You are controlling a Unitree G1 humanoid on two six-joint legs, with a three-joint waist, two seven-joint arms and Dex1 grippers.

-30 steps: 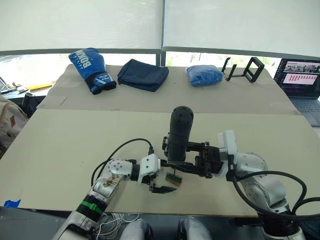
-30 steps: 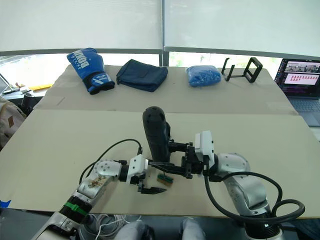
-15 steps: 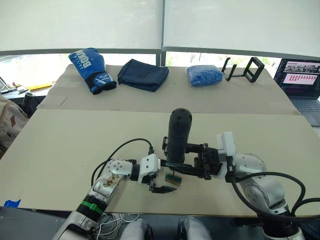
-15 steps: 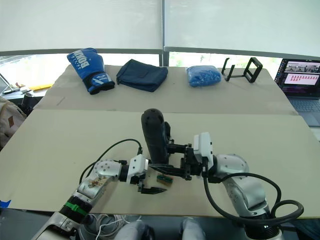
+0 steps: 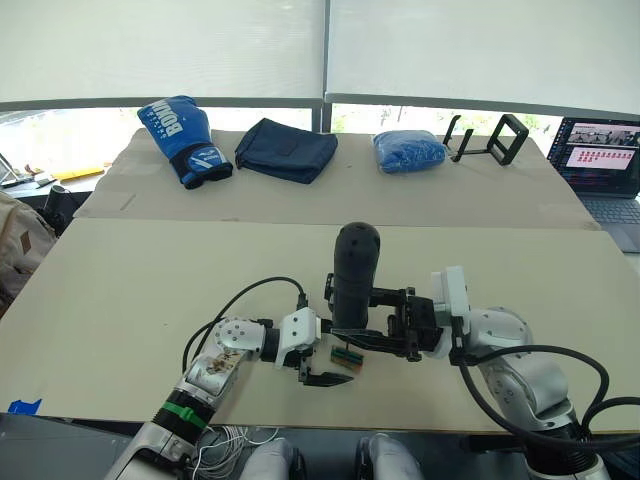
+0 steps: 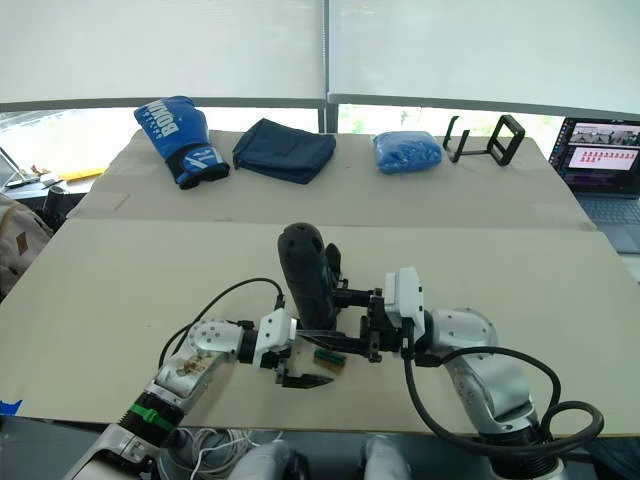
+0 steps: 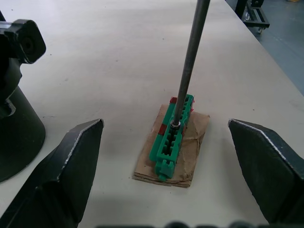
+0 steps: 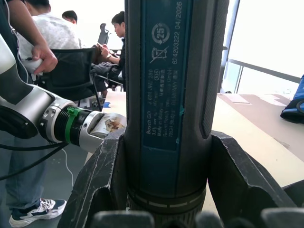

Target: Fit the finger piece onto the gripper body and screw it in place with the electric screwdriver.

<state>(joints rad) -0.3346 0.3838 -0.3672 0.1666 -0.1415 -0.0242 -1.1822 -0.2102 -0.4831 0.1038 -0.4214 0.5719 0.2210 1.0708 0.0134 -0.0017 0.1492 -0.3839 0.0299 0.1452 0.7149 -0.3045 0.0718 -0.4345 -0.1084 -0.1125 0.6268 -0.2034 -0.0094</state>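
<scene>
My right pincer is pinched around the electric screwdriver, low on its barrel, with a pad pressed against each side of the black casing. The tool stands nearly upright over the near middle of the counter, its rounded end at twelve o'clock and its thin metal bit pointing down at six. I judge the screwdriver to be stiff, smooth and fairly heavy above my grip, so it will want to tip; holding it low keeps the bit steady, but I should keep the squeeze firm since the casing looks slick.

The bit's tip rests in a slot of the small green block, which lies on a scrap of brown paper on the counter. That block looks light and unfastened, so I expect it to slide or twist if I press off-centre.

My left pincer is spread wide, a finger on either side of the block and touching neither it nor the paper.

The gripper body stands on the counter just beside the block, at about nine o'clock from it in my left wrist view; I would take it by its round stubby base. I cannot make out the finger piece.
</scene>
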